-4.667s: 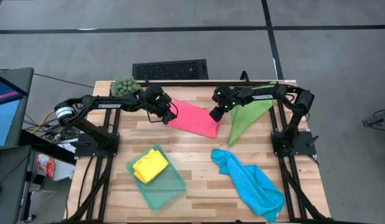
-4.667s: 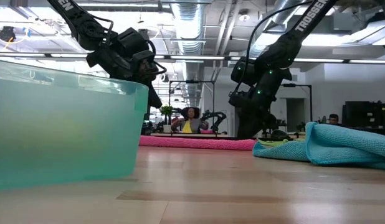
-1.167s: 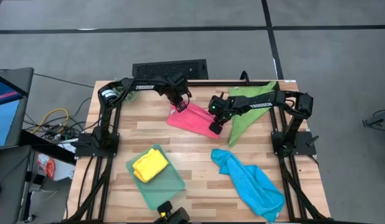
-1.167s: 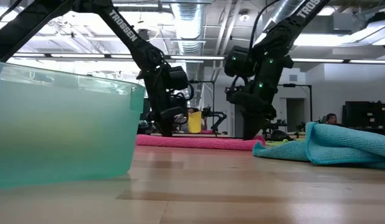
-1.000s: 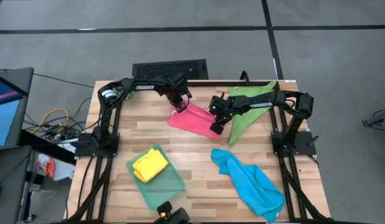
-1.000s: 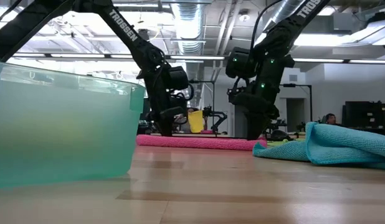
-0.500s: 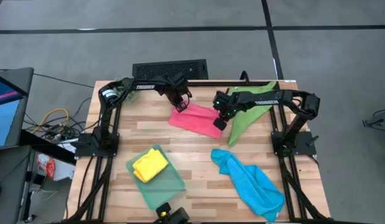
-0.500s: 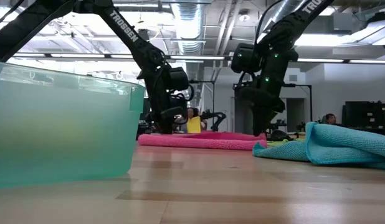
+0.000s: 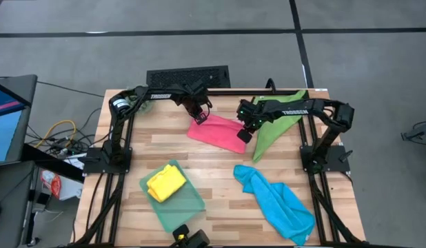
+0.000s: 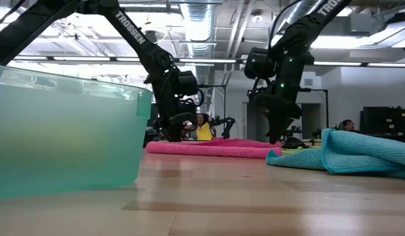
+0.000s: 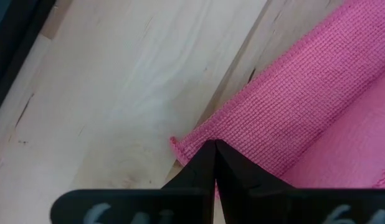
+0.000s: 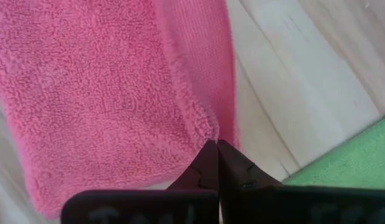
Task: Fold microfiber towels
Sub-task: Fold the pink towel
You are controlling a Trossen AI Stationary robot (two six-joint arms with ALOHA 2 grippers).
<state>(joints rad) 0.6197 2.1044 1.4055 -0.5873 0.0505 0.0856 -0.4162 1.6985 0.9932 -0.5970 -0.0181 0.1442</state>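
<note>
The pink towel [image 9: 216, 132] lies at the table's far middle, and both grippers are shut on it. My left gripper [image 9: 198, 119] is at its far left corner, my right gripper [image 9: 245, 136] at its right end. The leaf green towel [image 9: 275, 124] lies spread to the right of it, reaching the far right corner. The bright blue towel [image 9: 276, 201] lies crumpled at the near right. The yellow towel [image 9: 166, 184] lies folded inside the pale teal tray [image 9: 189, 207]. My left gripper pinches the pink towel's far left corner [image 11: 182, 148] between its two fingertips, coming steeply from above. That corner stays low at the table, and the cloth runs away from the fingers along the wood. My right gripper pinches the towel's edge at its right end [image 12: 207, 132], fingers pointing steeply down. The held part is raised a little off the table [image 10: 258, 142], while the remainder of the towel lies flat.
A spiky green plant ball [image 9: 134, 98] sits at the far left corner behind the left arm. A black grille [image 9: 187, 76] lies on the floor beyond the far edge. Bare wood shows in the table's middle, between the tray and the blue towel.
My right gripper has closed on the pink towel's right end. That end has lifted off the table; the towel's left part has stayed put.
</note>
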